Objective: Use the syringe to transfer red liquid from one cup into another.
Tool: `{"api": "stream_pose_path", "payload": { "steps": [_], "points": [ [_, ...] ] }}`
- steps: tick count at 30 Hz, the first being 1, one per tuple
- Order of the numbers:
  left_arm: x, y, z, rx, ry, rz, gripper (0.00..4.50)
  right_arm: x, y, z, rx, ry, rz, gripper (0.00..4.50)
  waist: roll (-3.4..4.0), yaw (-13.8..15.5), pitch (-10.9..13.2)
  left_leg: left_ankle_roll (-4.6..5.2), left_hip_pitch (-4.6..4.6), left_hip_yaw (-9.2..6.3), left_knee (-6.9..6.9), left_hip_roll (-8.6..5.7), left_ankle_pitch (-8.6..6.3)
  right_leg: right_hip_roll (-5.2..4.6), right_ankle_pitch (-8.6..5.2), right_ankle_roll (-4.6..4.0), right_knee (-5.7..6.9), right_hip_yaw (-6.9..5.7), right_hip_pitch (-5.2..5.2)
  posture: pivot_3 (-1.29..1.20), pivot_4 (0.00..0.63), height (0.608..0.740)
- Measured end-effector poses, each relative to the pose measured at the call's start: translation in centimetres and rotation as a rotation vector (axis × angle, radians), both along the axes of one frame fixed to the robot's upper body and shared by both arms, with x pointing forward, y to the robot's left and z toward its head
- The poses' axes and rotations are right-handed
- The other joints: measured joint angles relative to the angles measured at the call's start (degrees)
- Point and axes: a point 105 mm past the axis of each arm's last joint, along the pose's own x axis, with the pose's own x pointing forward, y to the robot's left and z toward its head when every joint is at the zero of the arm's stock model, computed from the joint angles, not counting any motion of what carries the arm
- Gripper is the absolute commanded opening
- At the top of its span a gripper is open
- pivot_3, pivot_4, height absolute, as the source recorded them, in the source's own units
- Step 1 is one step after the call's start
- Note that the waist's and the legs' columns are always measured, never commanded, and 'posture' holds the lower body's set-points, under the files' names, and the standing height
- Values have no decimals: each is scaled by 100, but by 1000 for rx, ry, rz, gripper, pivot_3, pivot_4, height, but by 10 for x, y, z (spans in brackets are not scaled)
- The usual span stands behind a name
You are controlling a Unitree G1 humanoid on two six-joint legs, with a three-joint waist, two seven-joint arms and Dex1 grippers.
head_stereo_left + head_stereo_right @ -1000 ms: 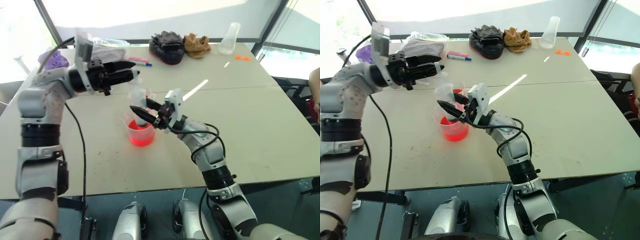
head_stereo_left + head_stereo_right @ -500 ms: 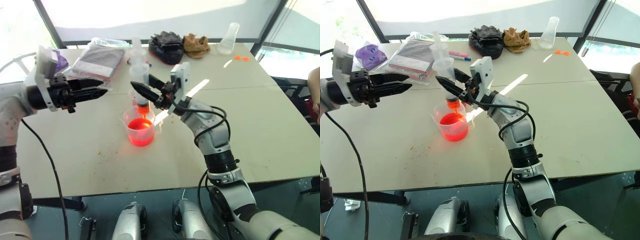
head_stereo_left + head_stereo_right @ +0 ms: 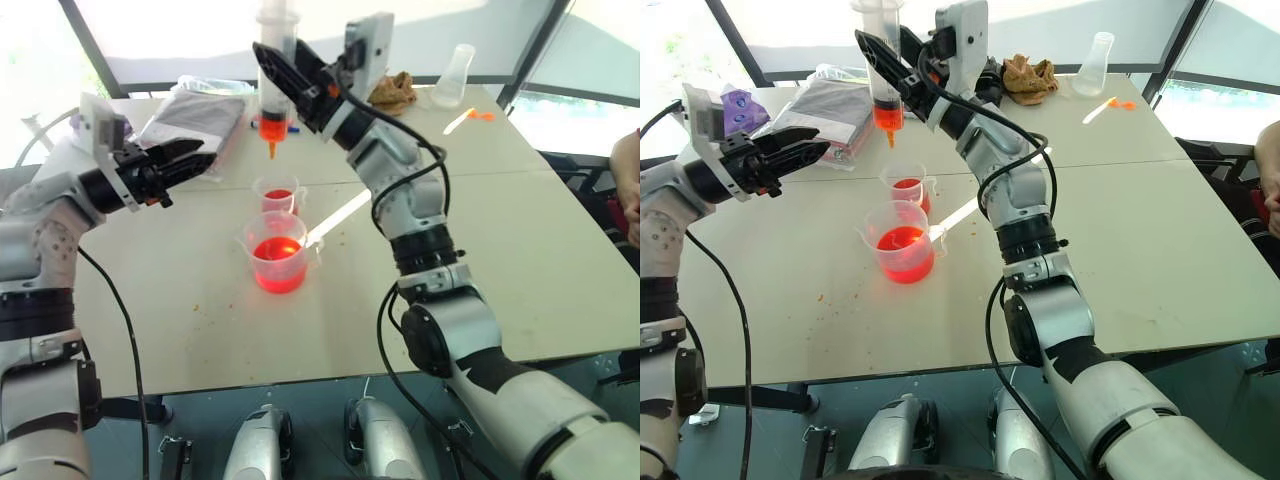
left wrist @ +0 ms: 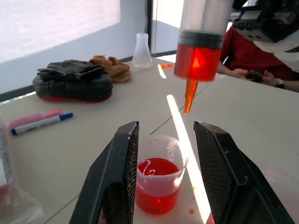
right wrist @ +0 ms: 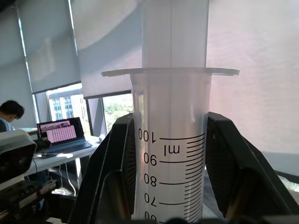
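right gripper: black fingers clamped on the clear ribbed-scale syringe, upright above the cups, red liquid in its lower barrel, orange tip down | left gripper: fingers spread wide, empty | small cup just behind big spouted cup, both clear plastic, on matte beige worktop

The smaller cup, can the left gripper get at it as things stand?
Probably yes. The left gripper is open and faces the smaller cup; the syringe hangs well above it.
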Motion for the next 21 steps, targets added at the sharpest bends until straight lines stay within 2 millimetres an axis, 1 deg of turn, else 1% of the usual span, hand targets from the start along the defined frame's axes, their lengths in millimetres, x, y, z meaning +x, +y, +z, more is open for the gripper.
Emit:
{"api": "stream_pose_path", "payload": {
  "steps": [2,3,6,8,9,11,13,17,19,21],
  "points": [
    [8,2,1,-16,-16,24,1928,9,5,-15,-29,21,-17,1490,-1,2,1,0,-1,0,0,2,0,0,0,0,0,0,-1,0,150,740],
    [13,2,5,-33,-32,38,1928,13,7,-23,-46,28,-26,1490,-7,8,5,0,-2,-1,0,1,0,0,0,0,0,-1,-1,0,150,740],
    [23,1,29,-56,-109,58,1928,16,14,-40,-85,35,-29,1490,-19,1,12,0,-3,0,0,5,0,-3,0,1,-1,0,0,0,150,740],
    [27,-2,45,-66,-157,51,1928,17,17,-47,-108,34,-31,1490,-19,1,12,-7,-4,3,0,4,4,-5,1,2,-3,0,-1,0,150,740],
    [28,-4,52,-64,-181,45,1928,17,17,-49,-115,30,-35,1490,-19,-1,12,-11,-4,5,0,4,6,-6,1,2,-3,0,-1,0,150,740],
    [33,-10,60,-57,-199,25,1928,18,16,-50,-126,20,-46,1490,-19,3,12,-15,-4,5,-1,3,9,-6,0,3,-3,0,-1,0,150,740],
    [40,-19,71,-67,-208,-13,1928,19,15,-50,-135,5,-54,1490,-22,11,13,-14,-6,5,1,1,8,-5,0,3,-3,-1,0,0,150,740],
    [42,-38,101,-63,-268,-93,1928,19,14,-50,-146,-6,-58,1490,-22,-4,13,-15,-6,9,-1,-5,8,-5,0,4,-3,-2,-2,0,150,740],
    [43,-43,108,-60,-285,-116,1928,19,14,-50,-148,-11,-62,1490,-22,-20,13,-15,-5,11,-2,-5,8,-5,-1,5,-2,-1,-5,0,150,740],
    [46,-46,108,-60,-281,-125,1928,20,11,-50,-143,-14,-69,1490,-22,-25,13,-14,-4,10,-4,-4,8,-3,-1,5,1,-1,-7,0,150,740]
  ]
}}
